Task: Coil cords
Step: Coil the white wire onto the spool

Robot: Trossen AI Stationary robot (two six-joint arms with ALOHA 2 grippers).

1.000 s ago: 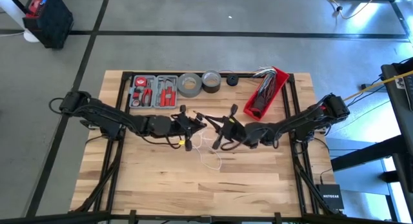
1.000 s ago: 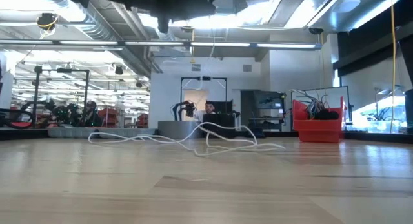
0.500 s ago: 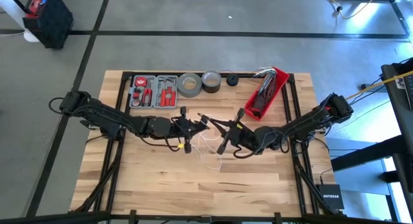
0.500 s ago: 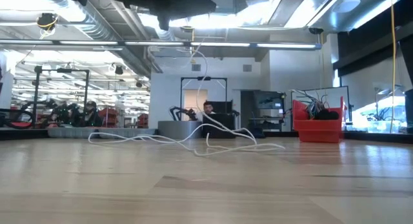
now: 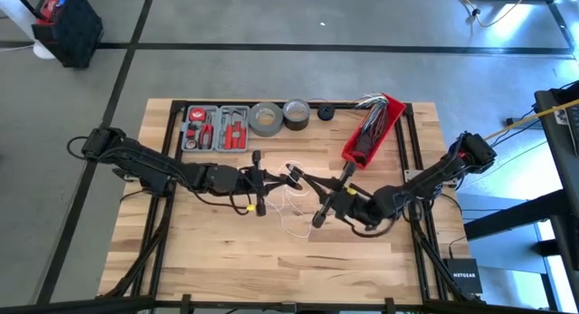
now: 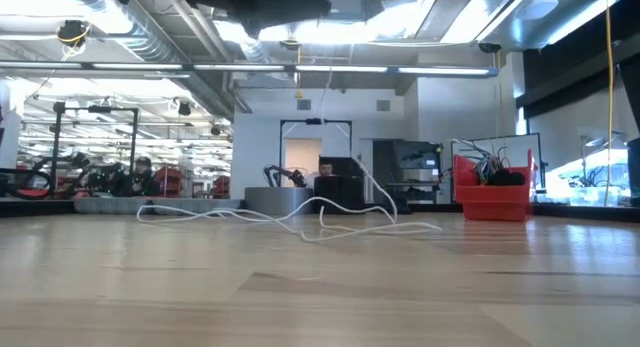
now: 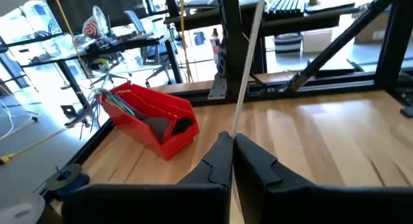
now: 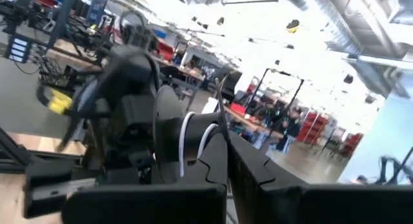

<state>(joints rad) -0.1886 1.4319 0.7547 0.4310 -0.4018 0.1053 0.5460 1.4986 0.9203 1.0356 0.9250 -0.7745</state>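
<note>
The thin white cable (image 5: 294, 210) lies in loose loops on the table's middle, and a strand (image 6: 372, 187) rises from them to the grippers. My left gripper (image 5: 291, 176) is above the loops and my right gripper (image 5: 301, 177) well above it, the left shut on the cable and the right on its spool. In the left wrist view the cable (image 7: 248, 56) runs straight away from my shut fingers (image 7: 222, 153). In the right wrist view white loops (image 8: 192, 130) curve just beyond my shut fingers (image 8: 216, 153). I can make out the cable's black spool. My left gripper pinches the cable (image 7: 236, 124) between its two fingertips, coming level from the table's left. The strand runs straight and taut from the tips, lifted clear of the table. My right gripper is shut on the black spool that the white loops (image 8: 205, 137) are wound on, coming level from the table's right. Its own fingers hide the place of contact.
A grey tool case (image 5: 215, 128), two tape rolls (image 5: 265, 118) and a small black roll (image 5: 326, 112) stand along the far edge. A red bin (image 5: 371, 128) with wires stands at the far right. Bare wood (image 5: 226, 251) lies toward the near edge.
My right arm has drawn back toward the table's near and right edges, its gripper rising further above the left gripper. A strand of the cable has been raised off the loops and now slants up from the table; the loops on the table have stayed.
</note>
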